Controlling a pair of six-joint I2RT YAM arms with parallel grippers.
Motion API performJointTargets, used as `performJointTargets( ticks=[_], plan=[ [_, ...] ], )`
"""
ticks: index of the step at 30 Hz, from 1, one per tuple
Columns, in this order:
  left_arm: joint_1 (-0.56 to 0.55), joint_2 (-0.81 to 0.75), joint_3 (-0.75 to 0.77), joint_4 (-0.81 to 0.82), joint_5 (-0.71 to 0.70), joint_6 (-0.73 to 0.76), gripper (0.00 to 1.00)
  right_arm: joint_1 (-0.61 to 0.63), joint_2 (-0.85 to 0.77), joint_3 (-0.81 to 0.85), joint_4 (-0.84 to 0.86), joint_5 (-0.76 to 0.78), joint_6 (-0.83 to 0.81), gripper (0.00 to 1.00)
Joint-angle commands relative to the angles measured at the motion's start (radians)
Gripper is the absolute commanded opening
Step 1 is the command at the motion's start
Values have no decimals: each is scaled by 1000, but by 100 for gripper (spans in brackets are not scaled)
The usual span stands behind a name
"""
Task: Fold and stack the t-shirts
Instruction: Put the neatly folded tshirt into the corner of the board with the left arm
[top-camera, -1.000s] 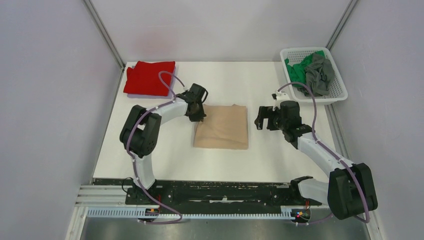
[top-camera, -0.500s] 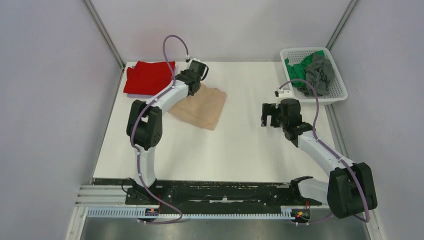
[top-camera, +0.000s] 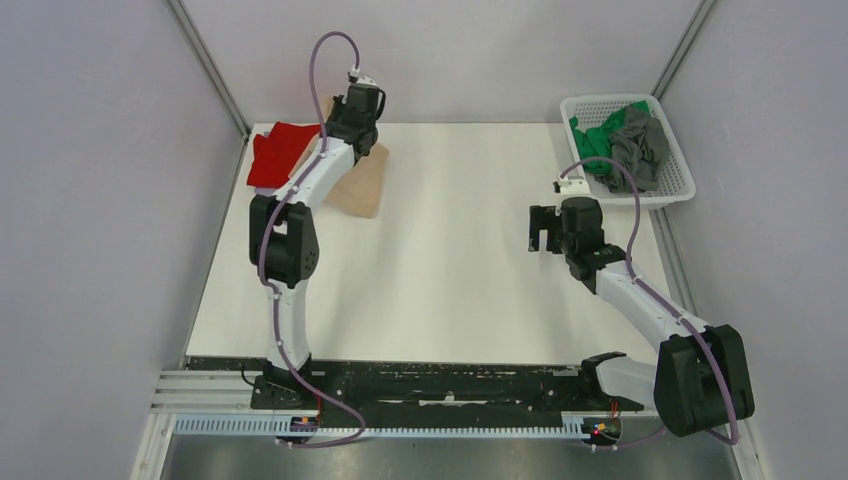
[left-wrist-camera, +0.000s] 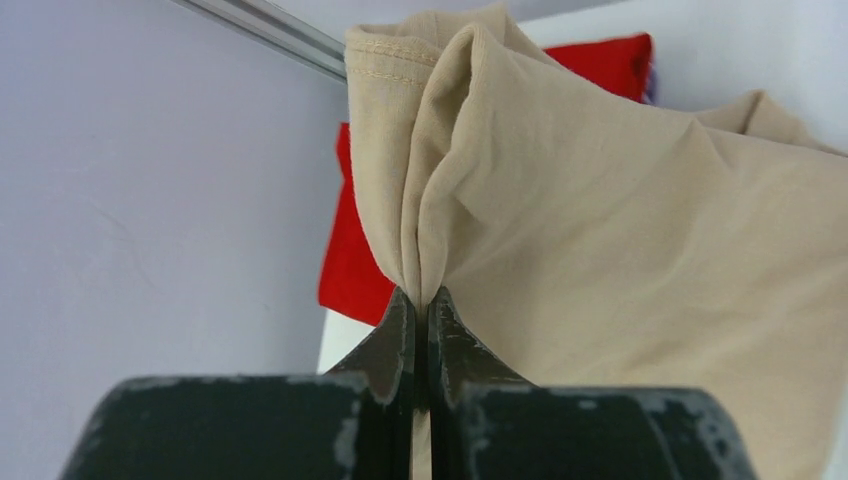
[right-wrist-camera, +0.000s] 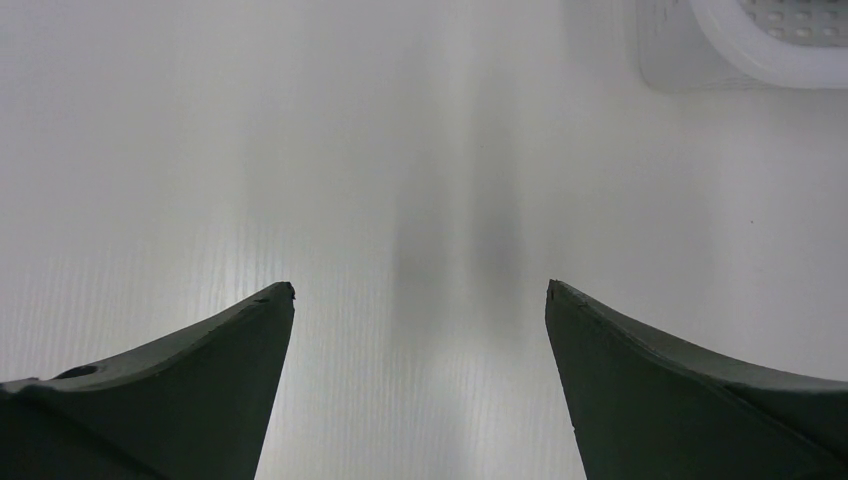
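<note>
One beige t-shirt (top-camera: 362, 190) now beside one red t-shirt (top-camera: 272, 155), clamped in left jaws; right jaws apart.

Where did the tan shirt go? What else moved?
The left pincer, shut on the tan shirt, pulled it from the middle of the table to the far left, up against the red shirt, never letting go. The right pincer stayed open above the table, hardly moving. The red shirt, the basket and its green shirt and grey shirt stayed put.
</note>
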Motion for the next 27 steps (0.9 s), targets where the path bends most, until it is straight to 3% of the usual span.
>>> performJointTargets(
  ticks=[1,13,27],
  plan=[
    [33,2,97,135,-35,202,2,-4,4,39,3,40,-16,98],
    [45,19,270,70,-78,244,2,-4,31,48,-11,34,-8,98],
    [97,5,306,62,-39,209,2,-3,52,62,-12,9,-1,98]
  ],
)
